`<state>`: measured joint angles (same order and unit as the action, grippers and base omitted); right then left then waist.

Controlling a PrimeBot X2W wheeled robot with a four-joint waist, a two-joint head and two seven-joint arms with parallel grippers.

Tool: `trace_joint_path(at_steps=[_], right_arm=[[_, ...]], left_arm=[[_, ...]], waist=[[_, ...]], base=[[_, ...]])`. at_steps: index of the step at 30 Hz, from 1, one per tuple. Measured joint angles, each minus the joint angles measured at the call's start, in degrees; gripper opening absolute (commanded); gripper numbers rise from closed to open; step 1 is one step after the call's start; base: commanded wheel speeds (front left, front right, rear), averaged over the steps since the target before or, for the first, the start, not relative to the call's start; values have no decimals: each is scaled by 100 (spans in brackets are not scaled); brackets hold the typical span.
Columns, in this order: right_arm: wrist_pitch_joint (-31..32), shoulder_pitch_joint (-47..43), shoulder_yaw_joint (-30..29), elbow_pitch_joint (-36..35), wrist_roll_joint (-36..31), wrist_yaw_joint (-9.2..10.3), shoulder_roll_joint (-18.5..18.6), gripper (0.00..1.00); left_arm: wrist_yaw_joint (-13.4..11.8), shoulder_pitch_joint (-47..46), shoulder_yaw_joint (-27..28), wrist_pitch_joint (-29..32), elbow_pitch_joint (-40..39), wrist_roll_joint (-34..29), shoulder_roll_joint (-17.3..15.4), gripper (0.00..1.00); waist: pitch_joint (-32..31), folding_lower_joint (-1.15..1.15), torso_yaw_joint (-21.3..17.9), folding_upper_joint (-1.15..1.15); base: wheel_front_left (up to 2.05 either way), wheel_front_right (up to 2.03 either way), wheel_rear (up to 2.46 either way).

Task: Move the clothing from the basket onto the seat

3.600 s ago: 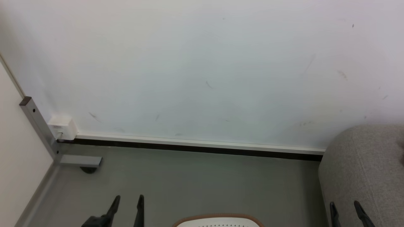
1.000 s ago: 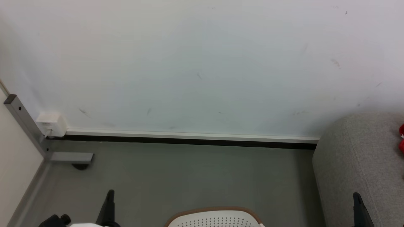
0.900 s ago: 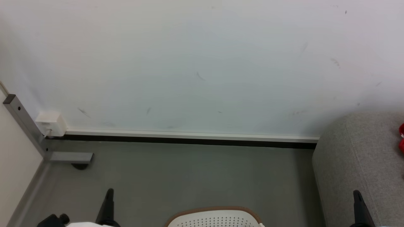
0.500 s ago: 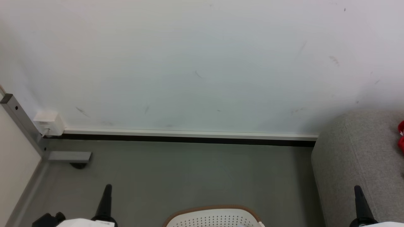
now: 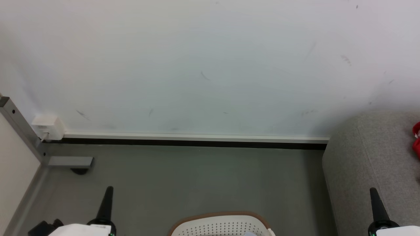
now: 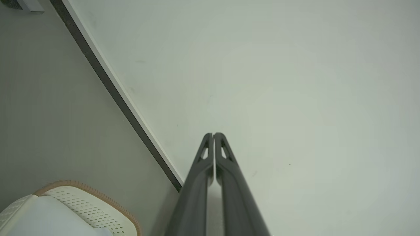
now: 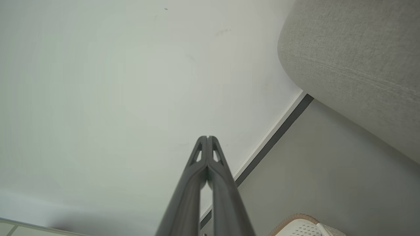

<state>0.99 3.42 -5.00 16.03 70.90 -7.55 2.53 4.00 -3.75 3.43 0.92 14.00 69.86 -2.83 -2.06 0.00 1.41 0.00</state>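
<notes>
- Basket [image 5: 220,215]: stands on the floor at the lower edge of the head view, between the two tools. Its contents cannot be determined.
- Left tool [image 6: 213,134] and right tool [image 7: 207,137]: fingers pressed together, holding nothing, aimed at the wall. Both stood parted 3.6 s ago.
- Seat [image 5: 370,154]: right of the basket. Red clothing [image 5: 416,144] lies on it at the frame edge, brought into view by a camera shift.
- Judgement: at least one garment is delivered, and both arms appear parked.

I see a scuffed white wall [image 5: 210,65] meeting grey floor [image 5: 197,177] at a dark baseboard [image 5: 197,143]. Left: metal post [image 5: 23,127], possibly a socket box [image 5: 47,127].
</notes>
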Motion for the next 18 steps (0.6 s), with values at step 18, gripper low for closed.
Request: trace_joint_path(at_steps=[18], right_arm=[[204,129,-46,-46,873,0,25,0]], left_arm=[[0,-96,134,216,-133,923,1,0]], waist=[[71,0,-53,0]], base=[[0,0,0]])
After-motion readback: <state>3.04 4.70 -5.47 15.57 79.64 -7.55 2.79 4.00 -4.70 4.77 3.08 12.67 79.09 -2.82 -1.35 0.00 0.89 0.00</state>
